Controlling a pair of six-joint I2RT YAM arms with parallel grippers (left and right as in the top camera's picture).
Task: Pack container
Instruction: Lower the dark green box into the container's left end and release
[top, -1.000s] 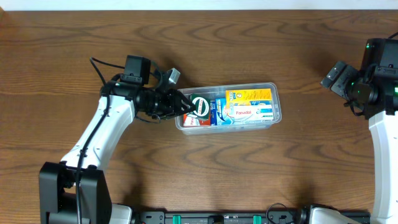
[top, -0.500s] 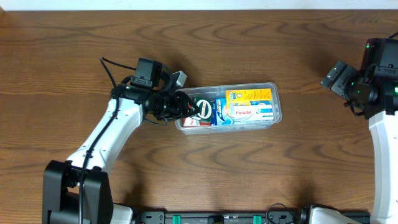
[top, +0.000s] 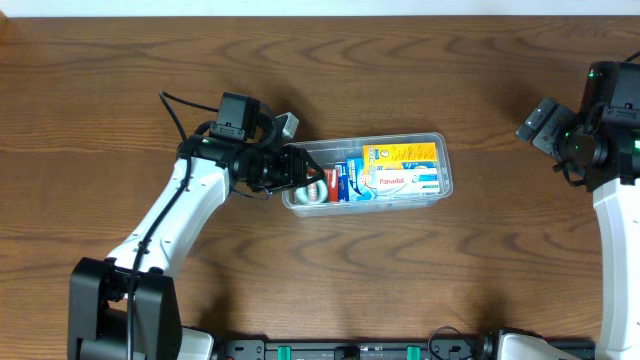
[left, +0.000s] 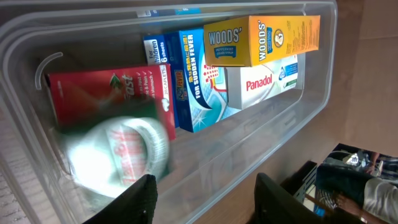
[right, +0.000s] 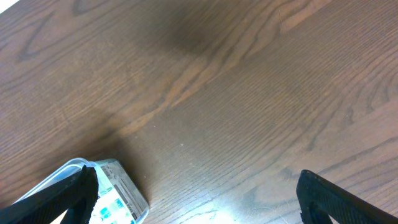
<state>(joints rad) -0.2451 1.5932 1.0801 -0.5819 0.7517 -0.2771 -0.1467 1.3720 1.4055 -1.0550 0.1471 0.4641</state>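
Note:
The clear plastic container lies mid-table and holds a yellow Woods' box, a white Panadol box, a blue fever-medicine box and a red box. My left gripper is open over the container's left end. In the left wrist view its fingers are spread apart above the container's near wall. A green-and-white pack shows blurred inside the container, in front of the red box, free of the fingers. My right gripper is open and empty over bare table, far right.
The right arm stands at the table's right edge, well away from the container. The right wrist view shows only a corner of the container and wooden tabletop. The left arm reaches in from the front left.
My left gripper moved right over the container's left end with the green-and-white pack, then opened. The pack is now inside the container. The right arm has not moved.

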